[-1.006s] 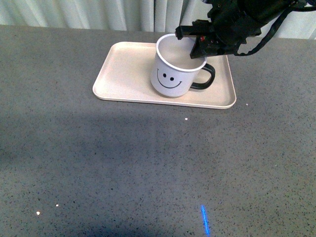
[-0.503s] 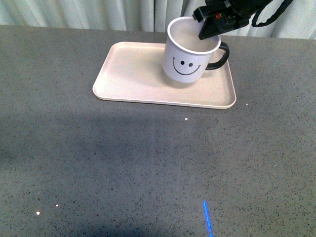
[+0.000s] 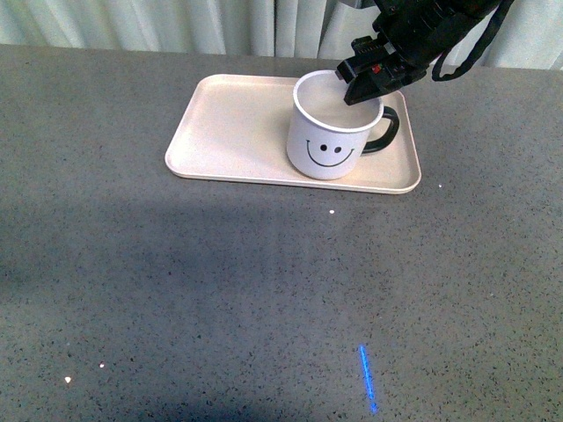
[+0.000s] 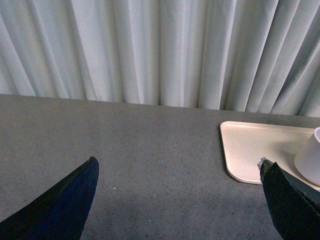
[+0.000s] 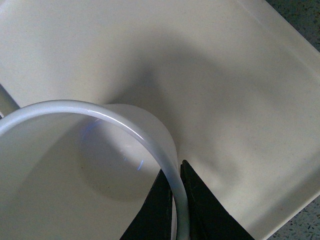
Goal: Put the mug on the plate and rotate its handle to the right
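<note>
Front: my right claw (image 3: 369,83) is clamped on the mug (image 3: 327,145) rim, handle side. Mug sits on the plate's (image 3: 229,132) right end, by the counter's (image 3: 264,290) far edge. Handle (image 3: 389,132) points right. Half a second ago I had it higher.
Left wrist: left claw (image 4: 177,161) spread wide, empty.
Right wrist: fingers (image 5: 200,210) pinch the rim, one inside, one outside.

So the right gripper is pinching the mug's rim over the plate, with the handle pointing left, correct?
Not quite: the handle points right, not left, as the front view shows. The rest stands: the right gripper pinches the rim of the mug over the plate.
</note>
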Motion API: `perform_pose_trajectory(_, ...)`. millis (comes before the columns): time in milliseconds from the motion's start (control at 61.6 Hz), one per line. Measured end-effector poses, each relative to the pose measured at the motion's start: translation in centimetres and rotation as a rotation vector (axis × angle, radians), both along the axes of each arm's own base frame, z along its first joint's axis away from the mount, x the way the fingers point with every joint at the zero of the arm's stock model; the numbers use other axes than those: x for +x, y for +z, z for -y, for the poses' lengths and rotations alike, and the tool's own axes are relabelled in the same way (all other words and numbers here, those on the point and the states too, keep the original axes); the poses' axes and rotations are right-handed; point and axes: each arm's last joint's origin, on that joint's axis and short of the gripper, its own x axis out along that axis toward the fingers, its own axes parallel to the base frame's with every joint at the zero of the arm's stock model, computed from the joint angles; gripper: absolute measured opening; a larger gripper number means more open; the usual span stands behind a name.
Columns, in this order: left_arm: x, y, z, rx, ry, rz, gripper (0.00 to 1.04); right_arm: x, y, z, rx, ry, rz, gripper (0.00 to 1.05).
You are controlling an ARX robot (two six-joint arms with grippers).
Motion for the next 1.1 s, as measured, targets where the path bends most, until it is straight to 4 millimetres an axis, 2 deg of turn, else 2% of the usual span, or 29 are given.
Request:
perform_pose_trajectory(146, 0.0, 0.0, 0.0, 0.000, 0.000, 0.000, 0.95, 0.1, -0.1, 0.0, -0.004, 0.003, 0.003, 0.02)
perform_pose_trajectory(373, 0.0, 0.0, 0.0, 0.000, 0.000, 0.000, 0.95, 0.5, -0.9, -0.1, -0.008, 0.005, 0.013, 0.37)
perform_pose_trajectory(519, 0.0, 0.0, 0.0, 0.000, 0.000, 0.000, 0.95, 1.0, -0.2, 0.2, 0.034, 0.012, 0.063, 0.62)
perform_pose_trajectory(535, 0.0, 0.0, 0.0, 0.000, 0.000, 0.000, 0.95, -1.1, 7.3, 1.9, 0.147, 0.056, 0.320, 0.96)
perform_pose_trajectory(568, 0.0, 0.0, 0.0, 0.000, 0.000, 0.000, 0.95, -1.2, 6.8, 2.0, 0.128, 0.005, 0.346, 0.93)
perform_pose_trajectory(633, 0.0, 0.0, 0.0, 0.000, 0.000, 0.000, 0.95, -2.8, 6.1, 2.4, 0.080, -0.233, 0.536, 0.83)
perform_pose_trajectory(714, 0.0, 0.0, 0.0, 0.000, 0.000, 0.000, 0.95, -7.0, 5.8, 3.4, 0.146, -0.459, 0.768, 0.69)
perform_pose_trajectory(827, 0.0, 0.0, 0.0, 0.000, 0.000, 0.000, 0.95, -12.6, 6.2, 4.6, 0.267, -0.527, 0.955, 0.50)
perform_pose_trajectory(941, 0.0, 0.0, 0.0, 0.000, 0.000, 0.000, 0.95, -16.4, 4.9, 5.2, 0.296, -0.546, 0.956, 0.31)
perform_pose_trajectory(1022, 0.0, 0.0, 0.0, 0.000, 0.000, 0.000, 0.95, -18.5, 3.3, 5.4, 0.288, -0.550, 0.911, 0.16)
perform_pose_trajectory(1103, 0.0, 0.0, 0.0, 0.000, 0.000, 0.000, 0.95, -20.4, 2.6, 5.6, 0.287, -0.547, 0.894, 0.02)
